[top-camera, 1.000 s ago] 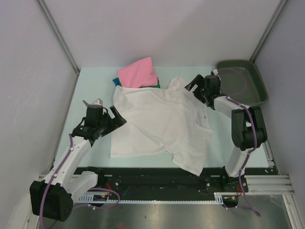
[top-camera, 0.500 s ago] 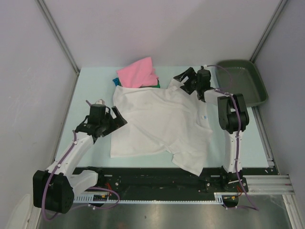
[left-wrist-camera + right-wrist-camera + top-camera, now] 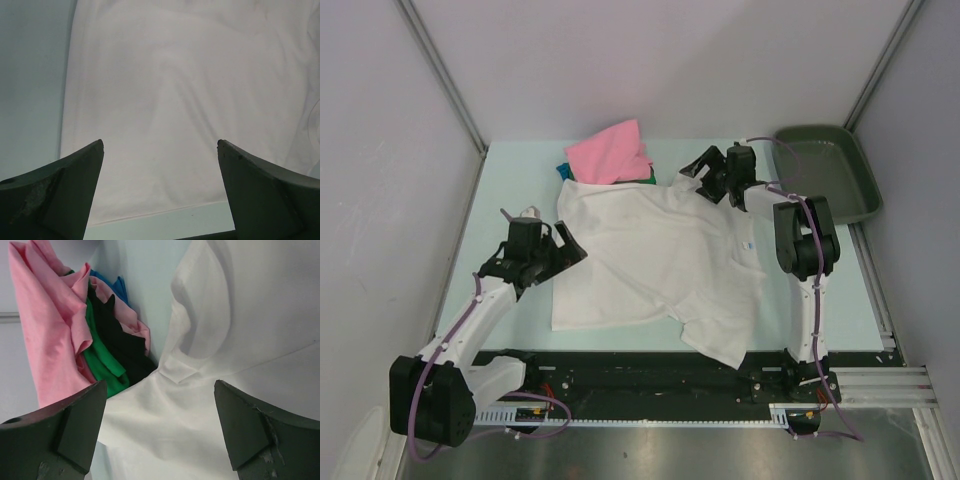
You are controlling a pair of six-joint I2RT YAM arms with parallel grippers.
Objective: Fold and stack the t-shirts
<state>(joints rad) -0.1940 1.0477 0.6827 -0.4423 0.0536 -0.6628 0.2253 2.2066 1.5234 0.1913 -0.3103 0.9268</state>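
Note:
A large white t-shirt (image 3: 655,260) lies spread flat in the middle of the table. Behind it is a crumpled heap of t-shirts with a pink one (image 3: 610,152) on top. In the right wrist view the heap shows pink (image 3: 45,325), green (image 3: 102,365), black (image 3: 122,342) and blue (image 3: 118,287) cloth. My right gripper (image 3: 698,180) hangs open over the white shirt's far sleeve (image 3: 200,325), holding nothing. My left gripper (image 3: 572,243) stands open at the shirt's left edge. Under it lie flat white cloth (image 3: 175,90) and a hem line.
A dark grey-green tray (image 3: 840,200) sits at the far right corner of the pale green table (image 3: 510,190). Grey walls close in the left, back and right. The arm bases and a black rail run along the near edge.
My right gripper has swung left from beside the tray to the white shirt's far sleeve. The left gripper has stayed at the shirt's left edge.

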